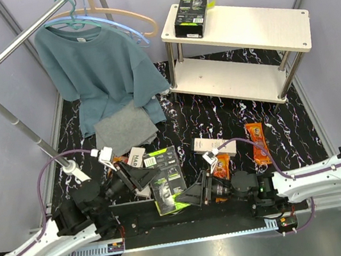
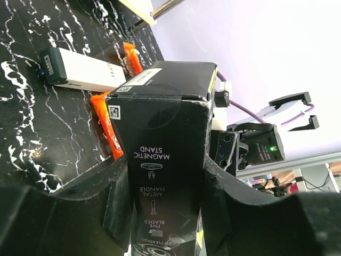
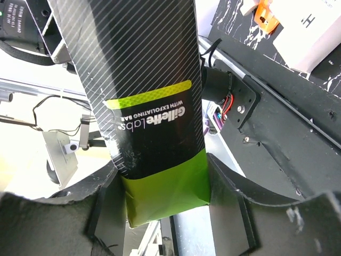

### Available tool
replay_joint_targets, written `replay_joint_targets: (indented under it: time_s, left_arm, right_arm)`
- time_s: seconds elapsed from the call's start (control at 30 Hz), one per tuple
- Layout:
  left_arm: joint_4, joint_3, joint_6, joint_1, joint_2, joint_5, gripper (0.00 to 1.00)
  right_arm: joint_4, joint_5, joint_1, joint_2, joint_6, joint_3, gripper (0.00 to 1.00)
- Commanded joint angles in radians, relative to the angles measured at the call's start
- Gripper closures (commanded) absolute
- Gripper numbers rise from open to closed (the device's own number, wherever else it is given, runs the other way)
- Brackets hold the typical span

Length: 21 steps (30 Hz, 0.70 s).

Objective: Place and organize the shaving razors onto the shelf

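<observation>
Black razor box (image 1: 193,12) on shelf (image 1: 258,26) top, second box (image 1: 173,186) in left pincer (image 1: 147,177)

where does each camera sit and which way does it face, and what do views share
Top external: above and behind the arms, looking down on the black mat and shelf; both arms show, left gripper and right gripper flanking the near black-and-green box.
Left wrist: looks along its fingers, clamped on that box, toward the right arm.
Right wrist: looks along its fingers, which flank the box, toward the left arm.
Shared: all three show the box; each wrist view faces the other arm.
</observation>
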Motion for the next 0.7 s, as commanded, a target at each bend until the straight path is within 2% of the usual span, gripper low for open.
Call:
replay_joint_targets:
  time_s: [0.0,0.07,0.1,0.37,0.67]
  left_arm:
    - [0.006,0.112,0.054,0.001,0.043,-0.065,0.34]
    - [-0.074,0.155,0.083,0.001,0.062,-0.077,0.07]
    - [-0.107,0.168,0.093,0.001,0.077,-0.099,0.01]
    - [-0.41,0.303,0.146,0.001,0.142,-0.235,0.01]
    - [-0.709,0.449,0.097,0.001,0.35,-0.401,0.01]
  right_arm:
    - [-0.019,-0.022,0.005,0.02,-0.015,0.047,0.81]
    - [-0.032,-0.019,0.006,0.028,-0.014,0.058,0.83]
    - [-0.042,-0.016,0.005,0.033,-0.014,0.063,0.83]
    - [-0.064,-0.015,0.006,0.039,-0.023,0.089,0.91]
    - [-0.084,-0.002,0.006,0.03,-0.025,0.094,0.94]
